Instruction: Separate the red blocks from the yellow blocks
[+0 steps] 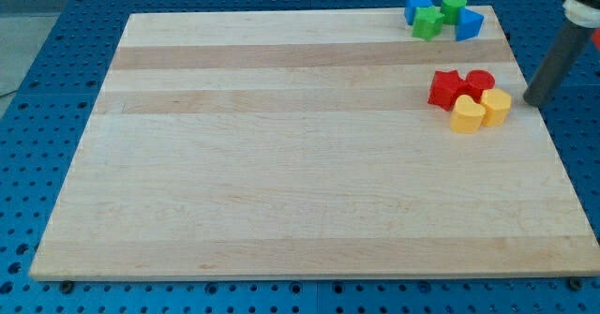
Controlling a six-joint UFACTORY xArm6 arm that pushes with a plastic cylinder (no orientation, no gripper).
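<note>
Pale wood board (281, 164) – blue pegboard (56, 89) beneath, all round.

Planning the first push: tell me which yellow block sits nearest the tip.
The yellow block on the view's right, beside the red cylinder. My tip stands just right of it; the other yellow block lies farther left.

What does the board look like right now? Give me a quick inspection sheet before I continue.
Surface: wooden board, flat.
Job's things: red star block, red cylinder, yellow heart-like block and yellow hexagon block clustered, touching, at the view's right.
Clutter: blue blocks, green blocks at the view's top right.
Hand: none; my tip sits right of the yellow hexagon block, apart.
Cables: nothing seen.
Surroundings: blue perforated base.
</note>
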